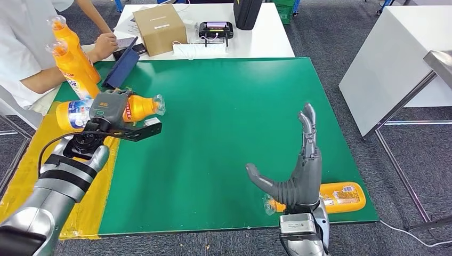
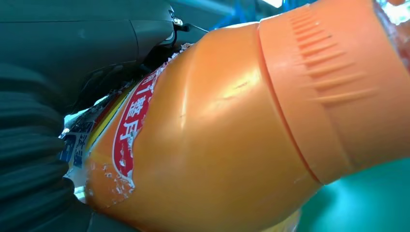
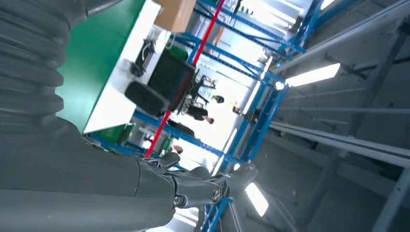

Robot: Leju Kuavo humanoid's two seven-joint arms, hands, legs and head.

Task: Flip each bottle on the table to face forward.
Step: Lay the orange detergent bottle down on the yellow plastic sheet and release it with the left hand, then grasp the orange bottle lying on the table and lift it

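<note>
While my left hand [image 1: 109, 109] grips an orange bottle [image 1: 139, 108] lying sideways above the green table's [image 1: 224, 117] left edge, I see my right hand [image 1: 301, 170] raised, fingers spread, holding nothing. Behind it a second bottle [image 1: 341, 196] lies flat at the near edge. Two upright bottles [image 1: 72, 56] stand beside a person at far left.

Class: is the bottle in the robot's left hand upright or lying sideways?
Sideways: the bottle lies level in the left hand, cap pointing across the green mat.
</note>
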